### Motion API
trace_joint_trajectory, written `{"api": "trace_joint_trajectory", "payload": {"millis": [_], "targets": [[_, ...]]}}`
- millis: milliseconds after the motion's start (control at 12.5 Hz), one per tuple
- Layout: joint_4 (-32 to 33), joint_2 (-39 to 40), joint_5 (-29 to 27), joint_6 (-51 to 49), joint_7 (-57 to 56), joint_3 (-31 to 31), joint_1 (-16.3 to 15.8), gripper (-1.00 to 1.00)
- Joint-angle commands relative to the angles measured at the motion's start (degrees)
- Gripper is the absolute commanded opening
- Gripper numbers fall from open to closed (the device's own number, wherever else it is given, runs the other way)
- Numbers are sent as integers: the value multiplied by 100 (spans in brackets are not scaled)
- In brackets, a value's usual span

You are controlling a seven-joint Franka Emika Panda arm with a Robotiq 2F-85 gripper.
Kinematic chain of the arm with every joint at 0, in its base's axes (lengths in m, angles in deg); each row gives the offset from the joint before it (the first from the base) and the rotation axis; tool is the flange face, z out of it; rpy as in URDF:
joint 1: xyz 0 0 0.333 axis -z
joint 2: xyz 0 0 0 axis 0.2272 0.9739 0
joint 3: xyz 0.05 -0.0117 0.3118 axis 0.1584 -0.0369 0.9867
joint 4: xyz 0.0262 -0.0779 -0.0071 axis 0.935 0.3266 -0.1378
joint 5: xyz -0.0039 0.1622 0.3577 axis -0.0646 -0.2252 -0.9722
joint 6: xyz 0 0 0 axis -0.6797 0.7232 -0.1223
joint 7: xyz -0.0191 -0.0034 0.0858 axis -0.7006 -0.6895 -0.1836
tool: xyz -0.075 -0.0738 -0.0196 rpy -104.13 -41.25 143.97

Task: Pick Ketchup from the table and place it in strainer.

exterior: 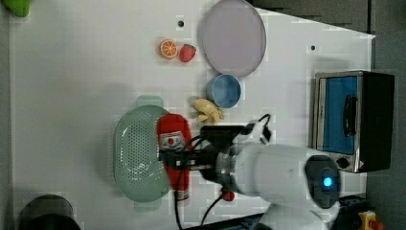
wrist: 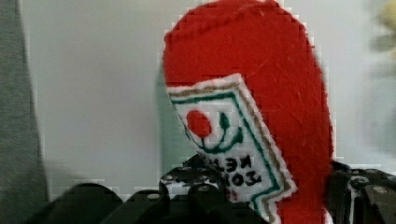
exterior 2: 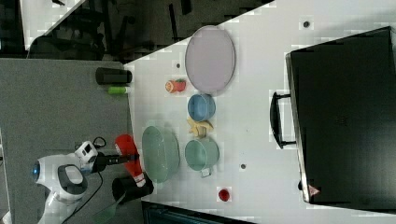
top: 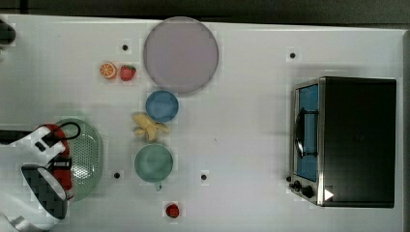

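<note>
The white desk [exterior: 72,96] is carrying the mint strainer [exterior: 136,153]. The Ketchup [exterior: 173,139] is hanging beside the strainer's rim in the left view, not inside yet. It is looking soft, fuzzy and light, so its middle is probably the best place to hold. The pincer [exterior: 179,160] is pinching the Ketchup around its middle

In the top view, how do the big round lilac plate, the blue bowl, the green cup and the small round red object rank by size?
Largest to smallest in the top view:
1. The big round lilac plate.
2. The round green cup, only slightly wider than
3. the round blue bowl; these two look too alike to rank firmly.
4. The small round red object.
</note>
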Motion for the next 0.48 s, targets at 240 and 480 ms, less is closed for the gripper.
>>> {"api": "trace_joint_trajectory", "payload": {"millis": [240,480], "targets": [[-75,849,591,858,1054,-112,-21,16],[-77,1108,593,1002,1114,-159,-22,66]]}}
